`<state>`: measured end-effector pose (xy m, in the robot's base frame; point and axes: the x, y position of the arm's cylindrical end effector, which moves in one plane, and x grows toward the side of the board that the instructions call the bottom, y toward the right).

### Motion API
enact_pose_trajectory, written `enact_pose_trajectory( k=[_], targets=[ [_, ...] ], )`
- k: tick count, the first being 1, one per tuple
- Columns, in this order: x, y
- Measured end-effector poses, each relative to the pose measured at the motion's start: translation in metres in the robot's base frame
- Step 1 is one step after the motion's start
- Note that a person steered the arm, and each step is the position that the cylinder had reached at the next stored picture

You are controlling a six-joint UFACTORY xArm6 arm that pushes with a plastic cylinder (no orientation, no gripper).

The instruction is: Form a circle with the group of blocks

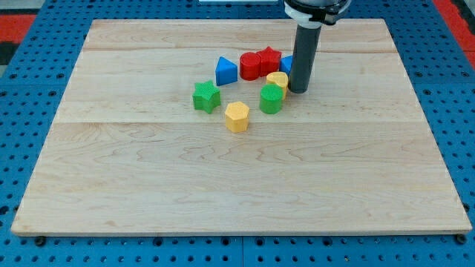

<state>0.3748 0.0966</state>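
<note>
Because the blocks sit bunched together, a push from my tip (298,90) could drag neighbours along and tighten the clump instead of opening a ring. Nearest the view's bottom lies the yellow hexagon (237,116), then the green star (206,96) and the green round block (272,99). My tip stands just right of that block and the yellow block (277,79), seemingly touching. Farther back are the blue triangle (226,70), red cylinder (250,65), red star (270,58) and a blue block (286,64) half hidden by my rod. I carry no claw, only a rod, so nothing opens or closes.
</note>
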Motion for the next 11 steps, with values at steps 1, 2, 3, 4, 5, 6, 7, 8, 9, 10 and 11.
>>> enact_pose_trajectory(
  k=[1, 2, 3, 4, 5, 6, 7, 8, 9, 10, 11],
  targets=[
    [0.004, 0.008],
    [0.031, 0.029],
    [0.076, 0.045],
    [0.129, 0.043],
    [0.145, -0.018],
    [0.13, -0.099],
    [0.093, -0.112],
    [0.067, -0.107],
    [0.083, -0.109],
    [0.104, -0.163],
    [0.069, -0.194]
  ],
)
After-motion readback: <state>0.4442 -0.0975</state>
